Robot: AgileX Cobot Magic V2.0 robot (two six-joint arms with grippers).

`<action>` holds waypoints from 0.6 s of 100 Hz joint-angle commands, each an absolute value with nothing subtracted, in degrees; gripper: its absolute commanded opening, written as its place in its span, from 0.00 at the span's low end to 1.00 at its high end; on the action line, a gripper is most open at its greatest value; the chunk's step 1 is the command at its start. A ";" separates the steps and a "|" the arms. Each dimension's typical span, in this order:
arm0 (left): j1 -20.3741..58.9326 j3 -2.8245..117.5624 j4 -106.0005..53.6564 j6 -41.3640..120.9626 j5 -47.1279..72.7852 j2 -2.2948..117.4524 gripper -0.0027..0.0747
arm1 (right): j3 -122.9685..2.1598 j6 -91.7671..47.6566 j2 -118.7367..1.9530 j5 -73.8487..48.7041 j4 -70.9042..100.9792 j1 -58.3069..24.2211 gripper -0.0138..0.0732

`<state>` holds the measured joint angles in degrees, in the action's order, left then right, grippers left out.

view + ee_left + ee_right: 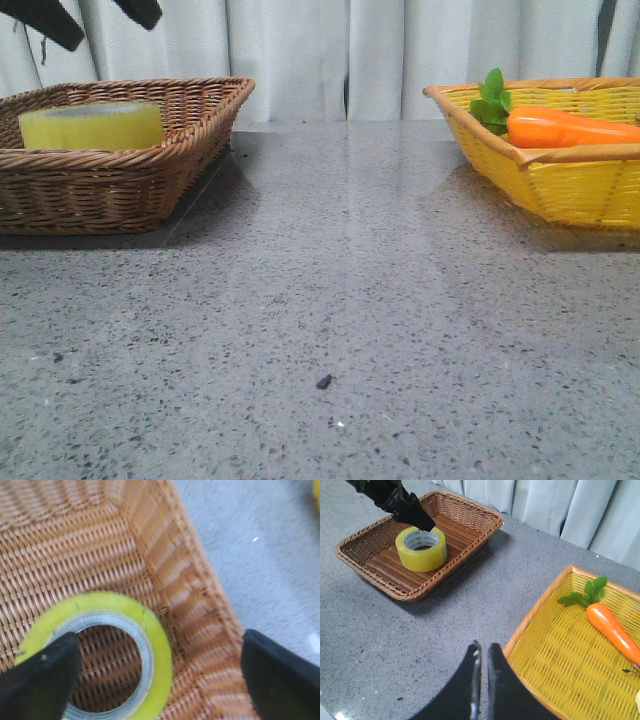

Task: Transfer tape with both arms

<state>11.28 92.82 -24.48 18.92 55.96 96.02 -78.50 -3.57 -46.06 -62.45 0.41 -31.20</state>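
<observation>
The yellow tape (90, 125) lies flat in the brown wicker basket (150, 190) at the left, its white core ring up. It also shows in the left wrist view (160, 645) and the right wrist view (421, 550). My left gripper (112, 35) hangs open above the roll; in its wrist view (160, 640) one finger is over the core hole and the other over the basket's wall. From the right wrist view it (415, 512) hovers just over the roll. My right gripper (482, 652) is shut and empty above the table, beside the yellow basket's corner.
A yellow basket (580, 190) at the right holds an orange carrot (565, 128) with green leaves; both show in the right wrist view, basket (540, 655) and carrot (612, 627). Grey speckled table (330, 300) lies between the baskets. White curtains hang behind.
</observation>
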 commanded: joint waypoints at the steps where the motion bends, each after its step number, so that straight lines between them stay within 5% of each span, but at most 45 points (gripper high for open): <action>1: 12.11 93.80 -28.15 17.19 50.96 89.64 0.63 | -79.16 -3.97 -44.48 -57.06 0.50 -31.20 0.08; 12: 15.64 90.02 -29.21 17.49 42.85 83.84 0.47 | -75.80 -3.97 -39.39 -52.00 0.00 -31.20 0.08; 42: 33.18 61.90 -20.55 17.73 11.42 61.72 0.43 | -51.93 -3.97 -17.98 -29.45 -11.80 -31.20 0.08; 60: 37.32 42.18 -20.57 17.73 -0.41 50.37 0.32 | -38.76 -3.97 -9.37 -21.94 -14.21 -31.20 0.08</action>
